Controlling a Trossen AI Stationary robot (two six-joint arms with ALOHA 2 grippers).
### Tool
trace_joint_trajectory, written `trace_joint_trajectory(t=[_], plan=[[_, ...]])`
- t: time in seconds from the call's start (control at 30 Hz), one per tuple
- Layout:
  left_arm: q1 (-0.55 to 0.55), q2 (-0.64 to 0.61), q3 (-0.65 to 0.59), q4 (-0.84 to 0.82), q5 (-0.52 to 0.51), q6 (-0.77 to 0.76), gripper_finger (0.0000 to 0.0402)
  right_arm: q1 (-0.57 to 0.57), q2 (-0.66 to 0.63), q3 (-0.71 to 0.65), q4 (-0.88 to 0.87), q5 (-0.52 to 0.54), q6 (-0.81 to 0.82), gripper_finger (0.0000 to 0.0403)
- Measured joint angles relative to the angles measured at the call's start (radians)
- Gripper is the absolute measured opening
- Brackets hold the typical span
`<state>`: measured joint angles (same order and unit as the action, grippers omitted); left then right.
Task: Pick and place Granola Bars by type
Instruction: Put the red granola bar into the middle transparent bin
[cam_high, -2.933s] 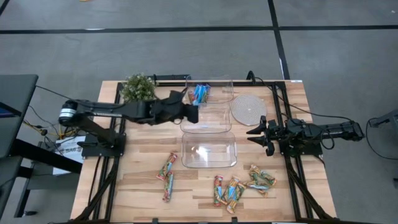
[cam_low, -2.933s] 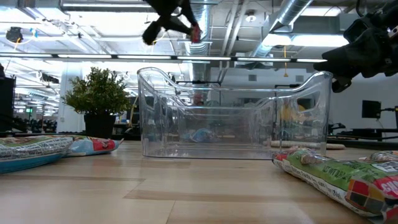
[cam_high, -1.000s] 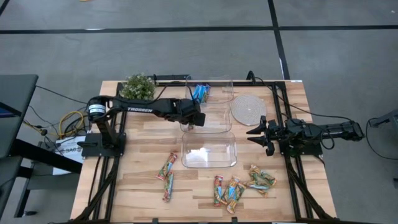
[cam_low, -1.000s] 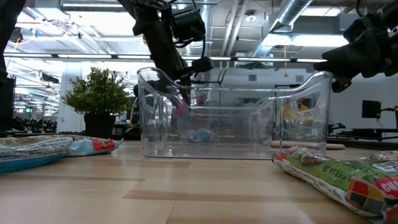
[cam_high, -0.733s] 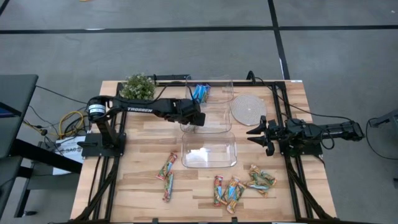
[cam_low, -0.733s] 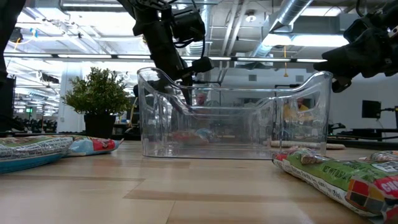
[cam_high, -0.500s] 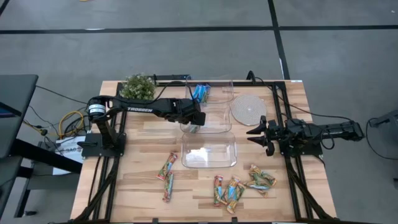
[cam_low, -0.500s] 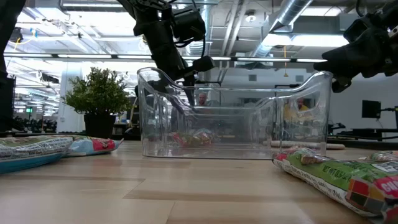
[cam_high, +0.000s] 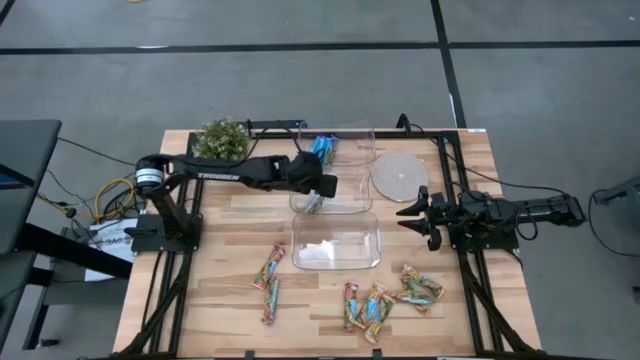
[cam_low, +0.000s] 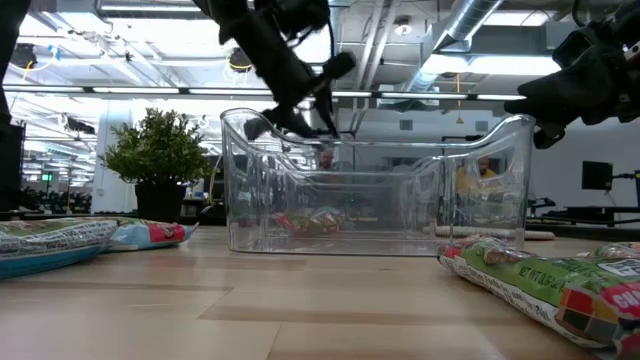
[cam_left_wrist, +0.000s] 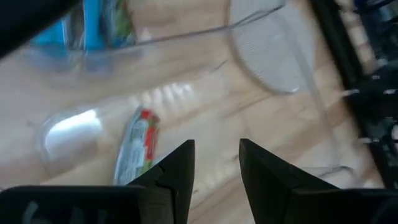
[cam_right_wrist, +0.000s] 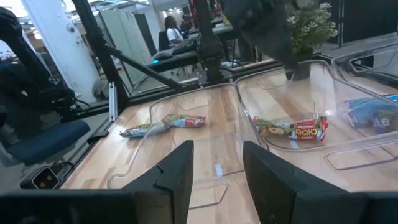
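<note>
Three clear tubs stand in a row at mid-table. The far tub (cam_high: 358, 140) holds blue Granola Bars (cam_high: 322, 148). In the middle tub (cam_high: 362, 200) one red-green bar (cam_left_wrist: 138, 152) lies flat on the floor. My left gripper (cam_left_wrist: 216, 163) hovers open above it, over that tub's rim (cam_low: 300, 122), with nothing between its fingers. The near tub (cam_high: 370, 245) holds nothing. More bars lie on the table near the front, left (cam_high: 268, 270) and right (cam_high: 385, 298). My right gripper (cam_high: 413, 212) waits open at the table's right side.
A small potted plant (cam_high: 222, 140) stands at the far left corner. A round pale mat (cam_high: 398, 175) lies right of the tubs, close to my right gripper. Bare wood shows between the near tub and the loose bars.
My left gripper has let go of the red-green bar, which fell from its fingertips onto the middle tub's floor and lies flat there. The gripper has then risen out of the tub to above its rim and tipped up toward level.
</note>
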<state>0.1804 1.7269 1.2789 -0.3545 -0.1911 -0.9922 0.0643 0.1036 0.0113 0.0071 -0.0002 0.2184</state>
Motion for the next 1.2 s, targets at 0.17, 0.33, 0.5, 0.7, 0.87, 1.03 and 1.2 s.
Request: trace_joint_trajectory(t=[0.17,0.33,0.5,0.7,0.87,1.03,1.2], plan=[[-0.042,-0.066,0.000,0.056,-0.118,0.084,0.0118,0.000,0.000,0.000,0.000,0.000,0.000,0.0133],[-0.090,-0.142,0.000,0.132,-0.209,0.179,0.0118,0.000,0.000,0.000,0.000,0.000,0.000,0.0134],[-0.124,-0.191,0.000,0.195,-0.225,0.269,0.0118,0.000,0.000,0.000,0.000,0.000,0.000,0.0133],[-0.137,-0.198,0.000,0.189,-0.224,0.274,0.0118,0.000,0.000,0.000,0.000,0.000,0.000,0.0133],[-0.139,-0.198,0.000,0.187,-0.187,0.285,0.0118,0.000,0.000,0.000,0.000,0.000,0.000,0.0133],[-0.170,-0.203,0.000,0.184,-0.140,0.365,0.0118,0.000,0.000,0.000,0.000,0.000,0.000,0.0134],[-0.223,-0.248,-0.020,0.178,-0.124,0.424,0.0118,0.000,0.000,0.000,0.000,0.000,0.000,0.0133]])
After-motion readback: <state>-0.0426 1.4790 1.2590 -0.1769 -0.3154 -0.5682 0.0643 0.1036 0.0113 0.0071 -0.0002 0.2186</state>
